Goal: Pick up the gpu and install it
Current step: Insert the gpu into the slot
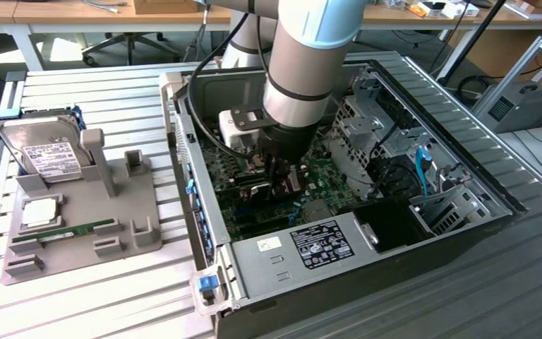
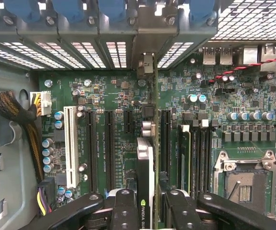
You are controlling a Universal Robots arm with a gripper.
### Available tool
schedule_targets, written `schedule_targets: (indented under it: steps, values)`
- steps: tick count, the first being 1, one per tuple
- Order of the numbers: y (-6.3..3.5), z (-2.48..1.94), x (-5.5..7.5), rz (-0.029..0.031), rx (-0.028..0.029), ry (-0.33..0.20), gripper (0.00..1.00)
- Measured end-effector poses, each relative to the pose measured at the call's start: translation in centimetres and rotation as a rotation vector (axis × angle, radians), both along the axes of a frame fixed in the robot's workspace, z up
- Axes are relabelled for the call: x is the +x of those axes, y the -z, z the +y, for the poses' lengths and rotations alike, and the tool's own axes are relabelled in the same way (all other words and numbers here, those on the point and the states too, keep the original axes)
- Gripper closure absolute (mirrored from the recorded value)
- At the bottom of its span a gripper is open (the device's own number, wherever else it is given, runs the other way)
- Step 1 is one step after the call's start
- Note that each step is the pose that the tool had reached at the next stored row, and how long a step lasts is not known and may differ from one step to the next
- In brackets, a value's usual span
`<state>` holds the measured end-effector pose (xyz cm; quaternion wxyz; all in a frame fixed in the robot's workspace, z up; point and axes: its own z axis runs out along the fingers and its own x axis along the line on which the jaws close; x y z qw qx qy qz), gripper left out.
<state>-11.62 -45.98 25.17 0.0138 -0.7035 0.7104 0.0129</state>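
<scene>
The gpu (image 2: 146, 160) is seen edge-on, a thin dark card with an NVIDIA label. It stands upright over the green motherboard (image 2: 114, 96), between two black expansion slots. Its silver bracket (image 2: 148, 62) reaches the rear slot openings of the case. My gripper (image 2: 147, 203) is shut on the card's near end, one black finger (image 2: 123, 206) on each side. Whether the card's edge sits in a slot I cannot tell. In the exterior view the gripper (image 1: 281, 180) is low inside the open computer case (image 1: 209, 233), over the board.
A grey fixture (image 1: 87, 212) at the exterior view's left holds a hard drive (image 1: 50, 152), a RAM stick (image 1: 68, 229) and a CPU (image 1: 40, 210). Near the card are a white slot (image 2: 71, 143), a braided cable bundle (image 2: 11, 110) and the CPU socket (image 2: 243, 184).
</scene>
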Motion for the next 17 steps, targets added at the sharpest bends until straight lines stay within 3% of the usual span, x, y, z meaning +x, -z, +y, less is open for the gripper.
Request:
schedule_targets:
  steps: [17]
  values:
    - [0.09, 0.0, -0.02, -0.0001, 0.0, 0.0, 0.73]
